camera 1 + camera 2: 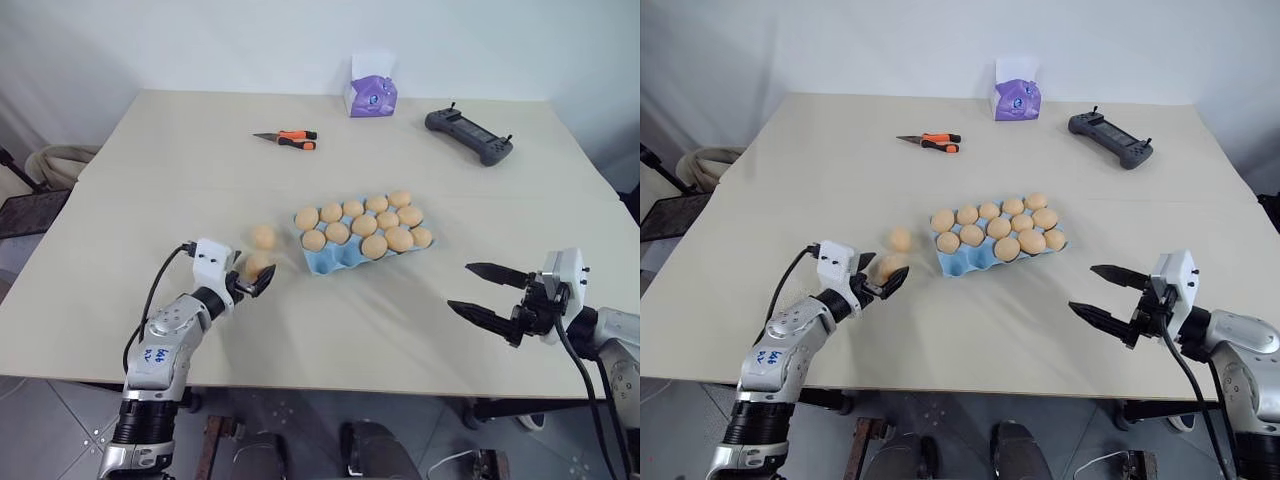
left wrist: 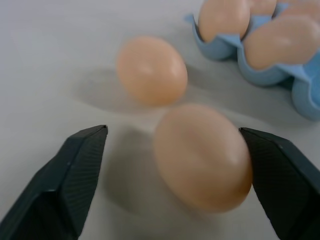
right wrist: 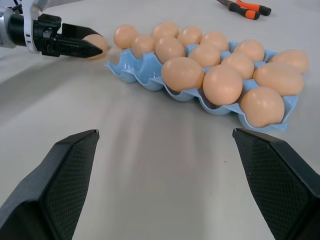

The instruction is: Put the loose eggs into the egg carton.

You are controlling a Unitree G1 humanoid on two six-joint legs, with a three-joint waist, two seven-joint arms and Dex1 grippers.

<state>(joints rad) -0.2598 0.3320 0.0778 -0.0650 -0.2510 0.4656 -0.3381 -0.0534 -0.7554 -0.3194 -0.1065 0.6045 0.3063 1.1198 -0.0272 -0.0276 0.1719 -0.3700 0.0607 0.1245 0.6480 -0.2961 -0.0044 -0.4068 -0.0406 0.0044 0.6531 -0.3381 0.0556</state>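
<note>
We are working on the nearer of the two loose pale tan-orange oval eggs (image 1: 257,265), which is lying on the pale beige table (image 1: 150,180) just left of the light blue moulded egg carton (image 1: 322,260). Our left gripper (image 1: 258,281) is reaching level along the table with its black jaws standing open on either side of this egg. In the left wrist view one jaw is right against the egg's side while the other is standing clear across a gap, so the egg is sitting off-centre between them and is not gripped. Its long axis is running slantwise to the line of the fingers, not squarely across them. We judge that the closing jaws are likely to roll the egg a little before they seat.

The second loose egg (image 1: 264,236) is lying just beyond the first, apart from it, nearer the carton's left end, where a few front cups are showing empty.

Our right gripper (image 1: 485,292) is hovering well right of the carton, jaws wide open and holding nothing, so the left arm is clearly the nearer.
</note>
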